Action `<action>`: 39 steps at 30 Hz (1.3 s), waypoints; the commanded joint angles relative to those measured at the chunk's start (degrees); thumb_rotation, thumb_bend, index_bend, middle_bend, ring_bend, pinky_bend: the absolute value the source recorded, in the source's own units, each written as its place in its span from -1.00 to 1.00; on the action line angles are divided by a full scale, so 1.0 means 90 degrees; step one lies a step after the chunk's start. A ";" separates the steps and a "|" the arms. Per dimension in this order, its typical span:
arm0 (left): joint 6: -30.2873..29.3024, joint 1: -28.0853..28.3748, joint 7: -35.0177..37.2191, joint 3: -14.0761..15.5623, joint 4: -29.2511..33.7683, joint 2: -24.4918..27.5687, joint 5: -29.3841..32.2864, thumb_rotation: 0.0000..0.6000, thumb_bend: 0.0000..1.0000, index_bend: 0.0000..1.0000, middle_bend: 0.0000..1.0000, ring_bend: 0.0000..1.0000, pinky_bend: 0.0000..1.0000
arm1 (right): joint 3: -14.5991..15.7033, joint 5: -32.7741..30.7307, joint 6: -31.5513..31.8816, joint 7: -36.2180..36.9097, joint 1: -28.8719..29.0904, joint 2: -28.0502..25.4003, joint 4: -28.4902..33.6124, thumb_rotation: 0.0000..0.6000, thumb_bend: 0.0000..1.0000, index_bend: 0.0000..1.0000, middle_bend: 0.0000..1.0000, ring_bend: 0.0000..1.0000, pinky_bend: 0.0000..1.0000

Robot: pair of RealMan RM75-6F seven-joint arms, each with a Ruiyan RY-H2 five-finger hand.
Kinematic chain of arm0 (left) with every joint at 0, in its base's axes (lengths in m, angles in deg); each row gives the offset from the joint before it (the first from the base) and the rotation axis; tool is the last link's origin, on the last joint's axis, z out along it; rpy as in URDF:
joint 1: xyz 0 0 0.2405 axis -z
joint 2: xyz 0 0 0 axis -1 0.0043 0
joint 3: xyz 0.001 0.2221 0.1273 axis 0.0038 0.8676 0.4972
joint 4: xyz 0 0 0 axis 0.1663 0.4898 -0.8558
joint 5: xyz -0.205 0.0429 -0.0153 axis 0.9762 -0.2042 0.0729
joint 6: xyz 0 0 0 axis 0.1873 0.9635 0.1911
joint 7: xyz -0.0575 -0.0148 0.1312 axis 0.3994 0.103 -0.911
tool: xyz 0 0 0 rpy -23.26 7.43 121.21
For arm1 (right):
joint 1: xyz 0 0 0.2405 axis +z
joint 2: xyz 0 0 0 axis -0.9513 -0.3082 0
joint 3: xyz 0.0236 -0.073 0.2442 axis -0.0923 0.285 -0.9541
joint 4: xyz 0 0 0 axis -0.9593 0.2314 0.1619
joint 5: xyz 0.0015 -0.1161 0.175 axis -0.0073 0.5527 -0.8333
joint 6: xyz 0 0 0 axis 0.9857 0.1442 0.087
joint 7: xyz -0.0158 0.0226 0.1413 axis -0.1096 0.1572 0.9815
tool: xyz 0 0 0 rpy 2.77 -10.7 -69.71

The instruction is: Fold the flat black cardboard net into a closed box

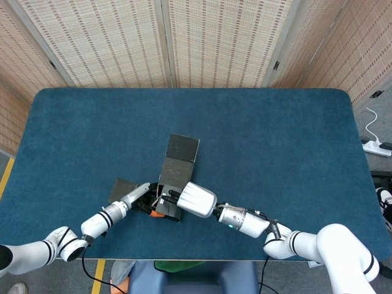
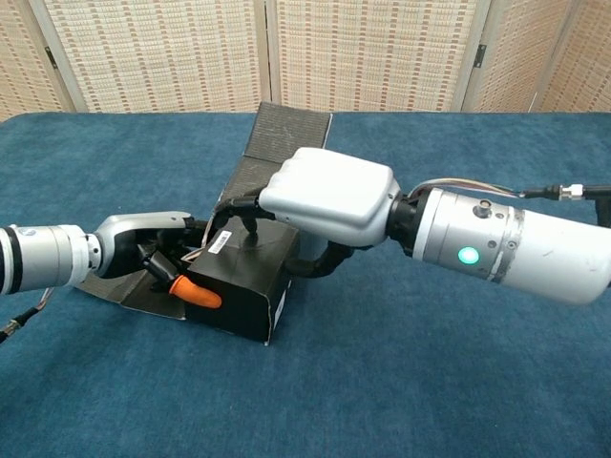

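We see the black cardboard net (image 2: 243, 286) partly folded into a box shape near the front edge of the blue desk (image 1: 275, 141), left of centre, with one long flap (image 1: 182, 149) reaching away from us across the desk and another flap (image 1: 121, 188) lying flat to the left. Our right hand (image 2: 329, 196) sits on top of the box, dark fingers (image 2: 246, 205) curled down and pressing the top panel beside a white label (image 2: 222, 239); it grips nothing that we can make out, so we cannot tell its state. Our left hand (image 2: 148, 246) reaches in from the left at the box's open side, fingers inside or against the wall, an orange fingertip (image 2: 194, 291) lying along the front face; whether it pinches the cardboard we cannot tell
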 commanded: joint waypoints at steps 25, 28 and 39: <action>-0.0003 -0.0051 -0.0303 -0.0028 0.0039 0.0051 -0.0063 1.00 -0.59 -0.50 -0.42 0.23 0.73 | -0.0027 -0.0111 -0.0144 -0.0656 0.0002 -0.0045 0.0191 1.00 -1.00 -0.45 -0.23 0.64 1.00; -0.0030 -0.0031 -0.0267 0.0010 0.0131 0.0122 -0.0157 1.00 -0.59 -0.62 -0.48 0.23 0.73 | -0.0008 -0.0091 -0.0105 -0.0703 -0.0021 -0.0053 0.0197 1.00 -1.00 -0.45 -0.23 0.64 1.00; 0.0027 0.0058 -0.0074 0.0106 0.0242 0.0167 -0.0292 1.00 -0.59 -0.74 -0.54 0.22 0.72 | 0.0091 0.0060 0.0057 -0.0767 -0.0070 -0.0076 0.0155 1.00 -1.00 -0.29 -0.23 0.64 1.00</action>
